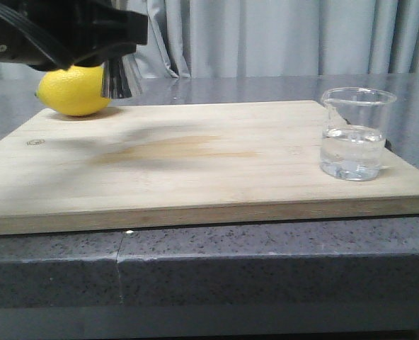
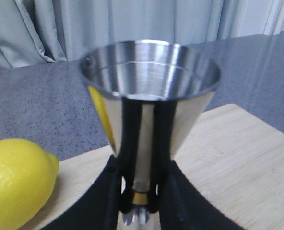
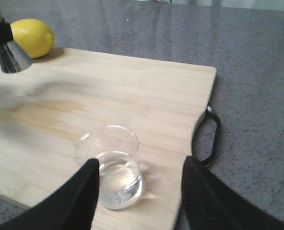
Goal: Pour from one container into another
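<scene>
The clear glass beaker stands upright on the right side of the wooden board, about half full of clear liquid. My right gripper is open just to the right of it; the beaker sits close to one finger, with a wide gap to the other. The steel jigger is upright and empty, with my left gripper shut on its narrow brass waist. In the front view, its lower cone hangs above the board's far left, under the left gripper.
A yellow lemon lies at the board's far left corner, right behind the jigger. The board rests on a grey speckled counter, and its black strap handle sticks out on the beaker's side. Grey curtains hang behind.
</scene>
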`<state>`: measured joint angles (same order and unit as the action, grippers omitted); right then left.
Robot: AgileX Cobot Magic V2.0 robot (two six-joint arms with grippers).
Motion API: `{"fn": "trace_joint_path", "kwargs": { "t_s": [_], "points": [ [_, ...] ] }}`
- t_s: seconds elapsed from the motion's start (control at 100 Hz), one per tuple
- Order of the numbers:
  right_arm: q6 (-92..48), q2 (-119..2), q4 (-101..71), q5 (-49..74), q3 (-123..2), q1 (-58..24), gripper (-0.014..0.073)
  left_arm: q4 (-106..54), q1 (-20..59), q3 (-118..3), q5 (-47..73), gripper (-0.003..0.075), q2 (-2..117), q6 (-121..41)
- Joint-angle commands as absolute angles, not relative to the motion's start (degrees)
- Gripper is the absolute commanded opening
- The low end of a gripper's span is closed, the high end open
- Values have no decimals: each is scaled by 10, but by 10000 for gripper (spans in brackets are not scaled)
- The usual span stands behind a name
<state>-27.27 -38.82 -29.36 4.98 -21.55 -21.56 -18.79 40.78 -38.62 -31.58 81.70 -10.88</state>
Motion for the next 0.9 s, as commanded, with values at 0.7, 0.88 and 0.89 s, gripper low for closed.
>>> {"fn": "trace_joint_path", "kwargs": {
  "t_s": [0.7, 0.88, 0.89],
  "points": [
    [-280, -496, -295, -148, -172, -304, 474, -184, 412, -407, -355, -19, 762, -103],
    [-280, -527, -294, -213, -172, -355, 474, -184, 412, -407, -355, -19, 762, -103],
    [-280, -529, -294, -216, -172, -358, 474, -184, 412, -407, -355, -19, 762, -103]
  ]
}}
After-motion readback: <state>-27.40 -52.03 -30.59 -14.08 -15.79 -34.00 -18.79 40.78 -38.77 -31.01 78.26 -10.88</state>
